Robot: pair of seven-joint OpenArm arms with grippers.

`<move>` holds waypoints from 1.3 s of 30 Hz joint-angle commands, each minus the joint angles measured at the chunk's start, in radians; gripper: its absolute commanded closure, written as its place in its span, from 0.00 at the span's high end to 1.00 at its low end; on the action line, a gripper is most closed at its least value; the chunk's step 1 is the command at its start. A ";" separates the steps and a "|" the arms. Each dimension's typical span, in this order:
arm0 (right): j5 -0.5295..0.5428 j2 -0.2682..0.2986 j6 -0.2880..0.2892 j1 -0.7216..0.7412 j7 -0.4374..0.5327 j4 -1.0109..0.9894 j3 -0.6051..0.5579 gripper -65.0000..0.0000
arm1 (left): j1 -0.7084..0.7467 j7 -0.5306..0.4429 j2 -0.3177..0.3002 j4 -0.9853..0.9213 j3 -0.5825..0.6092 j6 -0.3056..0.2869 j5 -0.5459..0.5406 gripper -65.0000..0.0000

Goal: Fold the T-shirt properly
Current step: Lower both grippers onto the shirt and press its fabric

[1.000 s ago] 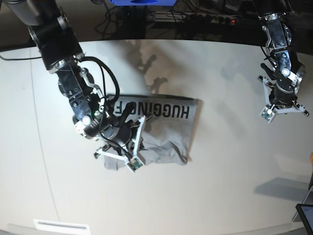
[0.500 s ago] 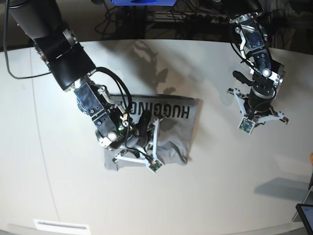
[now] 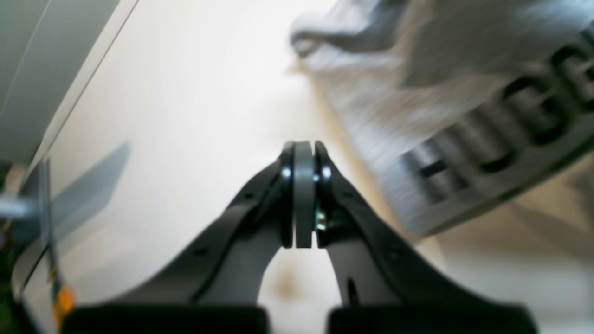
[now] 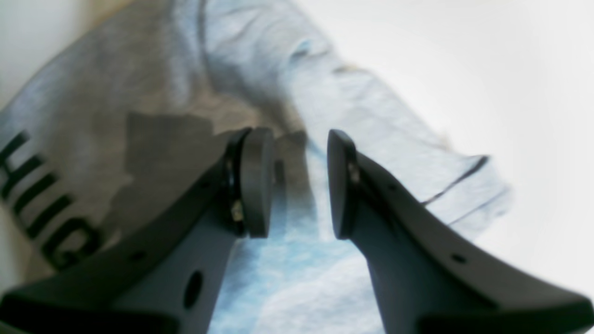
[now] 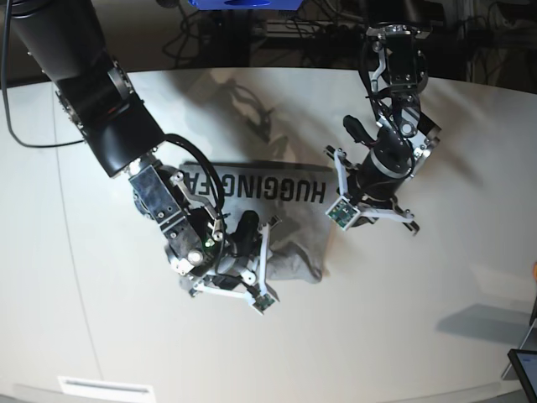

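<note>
The grey T-shirt (image 5: 289, 210) lies folded into a small block in the middle of the white table (image 5: 419, 319), its black lettering along the far edge and its near edge bunched. My right gripper (image 5: 243, 243) hangs over the near part of the shirt. In the right wrist view that gripper (image 4: 297, 185) is open, with creased fabric (image 4: 380, 139) under the gap and nothing clamped. My left gripper (image 5: 365, 189) hovers just past the shirt's lettered end. The left wrist view shows this gripper (image 3: 304, 199) shut and empty over bare table, the shirt (image 3: 464, 116) beside it.
Cables and a power strip (image 5: 336, 29) run behind the table's far edge. A dark tablet corner (image 5: 524, 369) sits at the near right, and a white label (image 5: 105, 388) lies at the near left edge.
My left arm has swung in from the far right to the shirt's lettered end. My right gripper has slid along the shirt's near part and its jaws have opened.
</note>
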 commanded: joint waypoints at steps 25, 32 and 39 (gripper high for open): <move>0.006 -0.077 0.003 0.086 0.134 -0.117 -0.052 0.30 | -0.052 -0.014 -0.038 -0.214 0.020 0.010 0.000 0.00; 0.006 -0.090 0.003 0.092 0.160 -0.172 -0.052 0.29 | -0.053 -0.014 -0.038 -0.208 0.022 0.010 0.000 0.00; 0.006 -0.090 0.036 0.095 0.185 -0.187 -0.052 0.29 | -0.053 -0.014 -0.038 -0.209 0.028 0.010 0.000 0.00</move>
